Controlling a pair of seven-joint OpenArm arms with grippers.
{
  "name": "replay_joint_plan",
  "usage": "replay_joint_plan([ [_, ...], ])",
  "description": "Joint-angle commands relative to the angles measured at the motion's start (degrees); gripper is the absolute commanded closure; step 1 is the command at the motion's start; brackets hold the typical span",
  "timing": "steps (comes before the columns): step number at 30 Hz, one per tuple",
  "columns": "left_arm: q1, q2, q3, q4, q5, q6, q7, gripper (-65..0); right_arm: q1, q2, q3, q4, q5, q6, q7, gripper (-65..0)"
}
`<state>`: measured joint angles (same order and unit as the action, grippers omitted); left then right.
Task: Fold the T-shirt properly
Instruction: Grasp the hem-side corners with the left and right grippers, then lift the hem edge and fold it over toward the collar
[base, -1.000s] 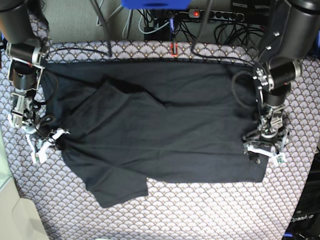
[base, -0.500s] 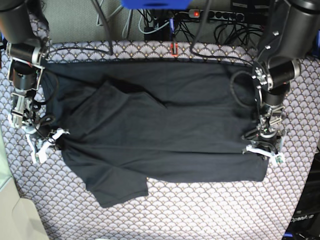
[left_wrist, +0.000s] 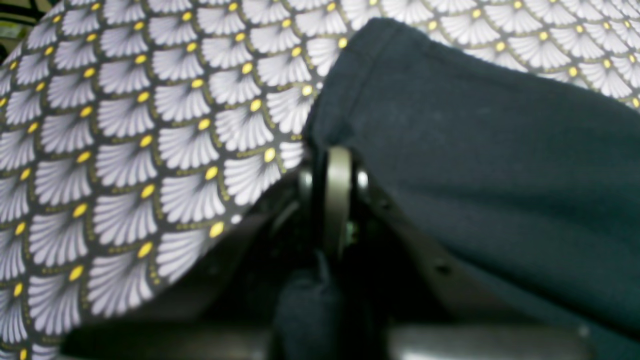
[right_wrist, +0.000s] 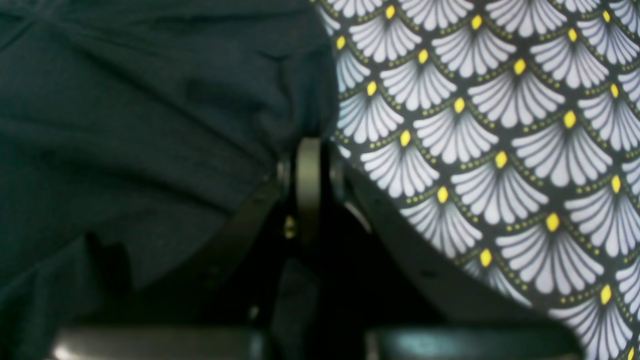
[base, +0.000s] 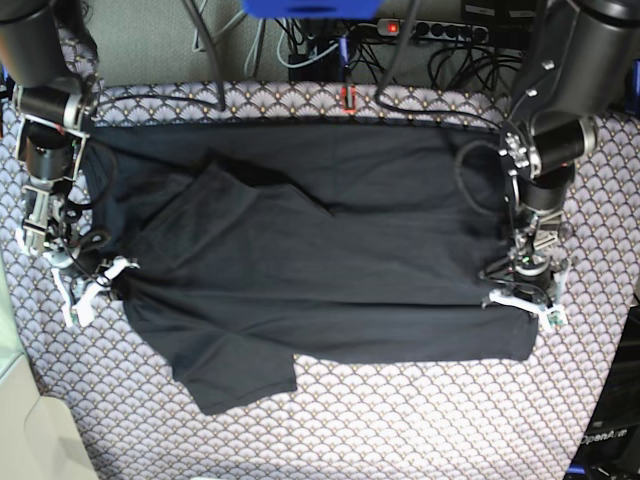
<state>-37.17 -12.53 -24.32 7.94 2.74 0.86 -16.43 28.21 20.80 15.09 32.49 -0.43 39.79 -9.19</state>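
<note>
The dark charcoal T-shirt (base: 320, 260) lies spread across the table, with one sleeve folded onto its body at the upper left and the other sticking out at the lower left. My left gripper (base: 520, 295) is at the shirt's right edge. In the left wrist view its jaws (left_wrist: 332, 160) are closed on the hem, and the fabric (left_wrist: 500, 150) rises over one finger. My right gripper (base: 95, 285) is at the shirt's left edge. In the right wrist view it (right_wrist: 307, 155) is closed at the edge of the fabric (right_wrist: 125, 125).
The scallop-patterned white-and-brown cloth (base: 400, 420) covers the table under the shirt and shows in both wrist views (left_wrist: 125, 150) (right_wrist: 500, 125). Cables and a power strip (base: 430, 30) lie behind the table. A small red item (base: 348, 97) sits at the back edge.
My left gripper has closed on the hem at the shirt's right edge. The right arm has not moved.
</note>
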Motion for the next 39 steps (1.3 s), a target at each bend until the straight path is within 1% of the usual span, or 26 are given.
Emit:
replay_joint_plan([
  [1, -1.12, -0.17, -0.08, 0.45, -0.24, -0.29, 1.08, 0.0, 1.29, 0.96, 0.16, 0.96, 0.47, 0.21, 0.62, 0.0],
  [14, -1.21, -0.08, -0.17, 0.54, -0.41, -0.56, 1.0, 0.0, 1.29, 1.75, 0.25, 0.96, 0.47, 0.21, 0.62, 0.0],
  [15, -1.21, -0.08, -0.17, 0.54, -0.24, -1.08, 0.82, 0.0, 1.29, 1.75, 0.25, 0.96, 0.47, 0.21, 0.62, 0.0],
  [20, -1.21, -0.08, 0.01, 1.51, -0.06, -6.8, 0.91, 0.0, 1.29, 1.75, 0.16, 0.96, 0.47, 0.21, 0.62, 0.0],
  [23, 1.7, -0.17, 0.01, 7.13, -0.06, -8.38, 1.35, 0.0, 1.2, 1.66, 0.16, 0.96, 0.47, 0.21, 0.62, 0.0],
  [24, 2.84, -0.08, 0.01, 9.77, -0.06, -8.91, 2.58, 0.0, 1.2, 1.58, 0.16, 0.96, 0.47, 0.21, 0.62, 0.0],
  [28, 8.64, 0.18, 0.01, 25.86, -0.59, -9.61, 13.22, 0.0, -0.29, 1.58, 0.16, 0.96, 0.47, 0.21, 0.62, 0.0],
  [30, 11.81, 2.12, -0.17, 35.18, -0.24, -9.61, 17.0, 0.0, -0.47, 1.58, 0.16, 0.96, 0.47, 0.21, 0.62, 0.0],
  [32, 14.44, 3.0, -0.08, 42.12, -0.15, -9.61, 19.72, 0.0, -0.56, 1.49, 0.25, 0.96, 0.47, 0.21, 0.62, 0.0],
  [35, 17.78, 3.08, -0.08, 49.86, -0.59, -9.61, 23.59, 0.0, -0.82, 1.49, 0.25, 0.96, 0.47, 0.21, 0.62, 0.0],
  [37, 19.37, 3.08, -0.26, 53.11, -0.68, -9.61, 25.44, 0.0, -2.05, 1.75, 0.34, 1.14, 0.56, 0.21, 0.71, 0.0],
  [39, 20.77, 3.08, -0.43, 55.4, -0.68, -9.61, 26.58, 0.0, -3.81, 1.75, 0.34, 4.65, 0.56, 0.21, 0.71, 0.0],
])
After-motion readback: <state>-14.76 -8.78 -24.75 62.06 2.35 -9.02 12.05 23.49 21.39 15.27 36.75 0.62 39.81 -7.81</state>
